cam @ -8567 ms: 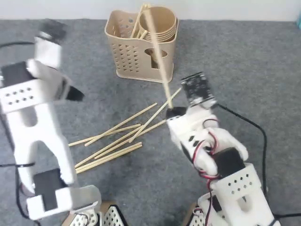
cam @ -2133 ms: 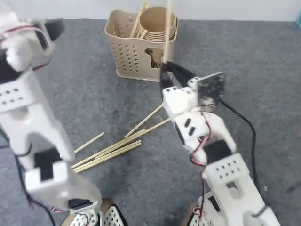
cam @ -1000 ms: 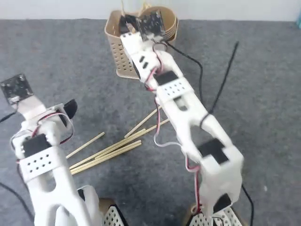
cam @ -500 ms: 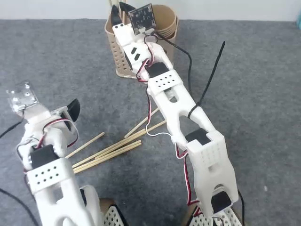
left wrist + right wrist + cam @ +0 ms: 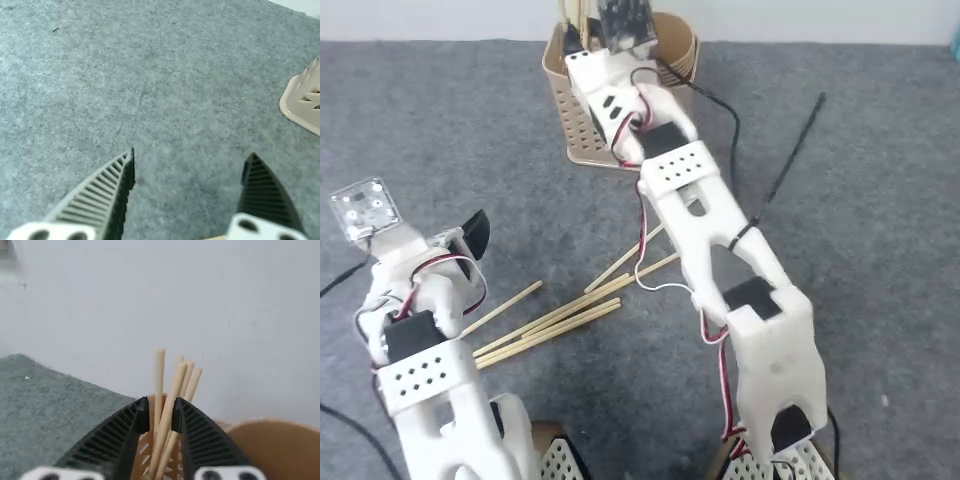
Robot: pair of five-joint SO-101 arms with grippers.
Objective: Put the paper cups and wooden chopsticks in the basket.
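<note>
The beige perforated basket [image 5: 590,130] stands at the far middle of the grey mat, with stacked paper cups [image 5: 682,52] in its right half. My right gripper [image 5: 576,22] sits over the basket's left half. In the right wrist view it [image 5: 160,416] is opening around an upright wooden chopstick [image 5: 159,375], with other chopsticks [image 5: 186,382] leaning beside it and a cup rim [image 5: 275,442] close by. Several loose chopsticks [image 5: 552,322] lie on the mat. My left gripper [image 5: 190,167] hangs open over bare mat, left of those chopsticks [image 5: 470,235].
The right arm stretches across the middle of the mat, above the far ends of the loose chopsticks. A black cable [image 5: 790,155] loops off to its right. A corner of the basket base [image 5: 305,105] shows in the left wrist view. A pale wall rises behind the basket.
Over the last seconds the right arm carried a chopstick from the mat up to the basket. The left arm swung down low at the left.
</note>
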